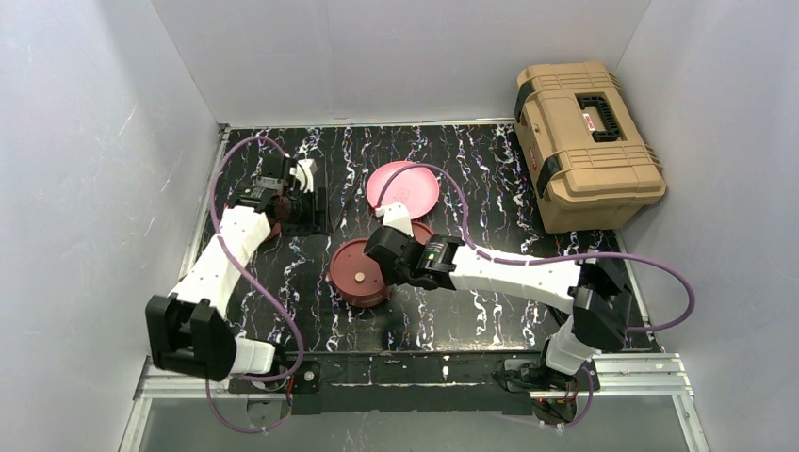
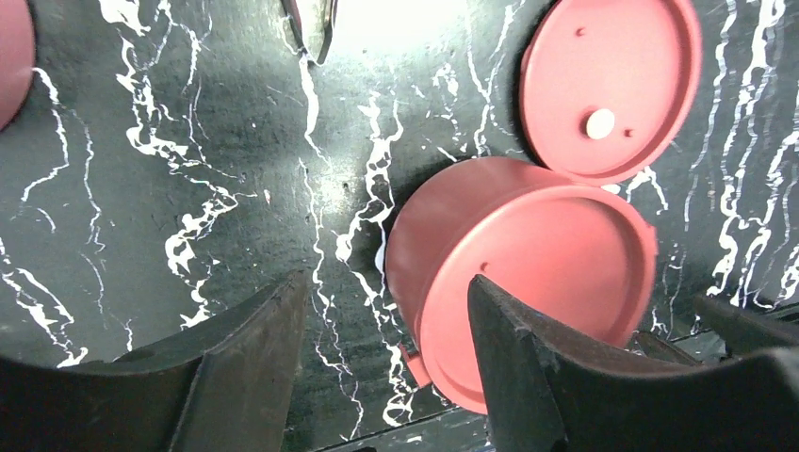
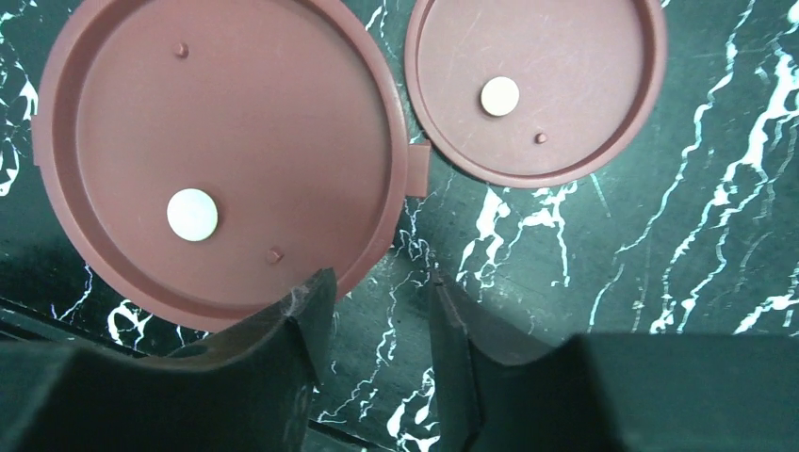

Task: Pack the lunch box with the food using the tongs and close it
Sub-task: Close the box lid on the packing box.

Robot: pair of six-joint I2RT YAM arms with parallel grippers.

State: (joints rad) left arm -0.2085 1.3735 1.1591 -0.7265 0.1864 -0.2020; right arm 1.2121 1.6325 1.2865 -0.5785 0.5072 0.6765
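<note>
The lunch box (image 1: 358, 275) is seen in parts: one disc-topped tier mid-tabletop, a bowl (image 2: 528, 273) toward the far-left corner; no food is visible (packing progress cannot be told; stacking and closing are judged left); the tongs (image 1: 352, 196) lie apart; the left end effector (image 2: 377, 377) and right end effector (image 3: 377, 358) are released, grasping nothing.

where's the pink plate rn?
Top view: pink plate lies far centre of the table, left of the tan toolbox, beyond the dotted maroon lid.
</note>
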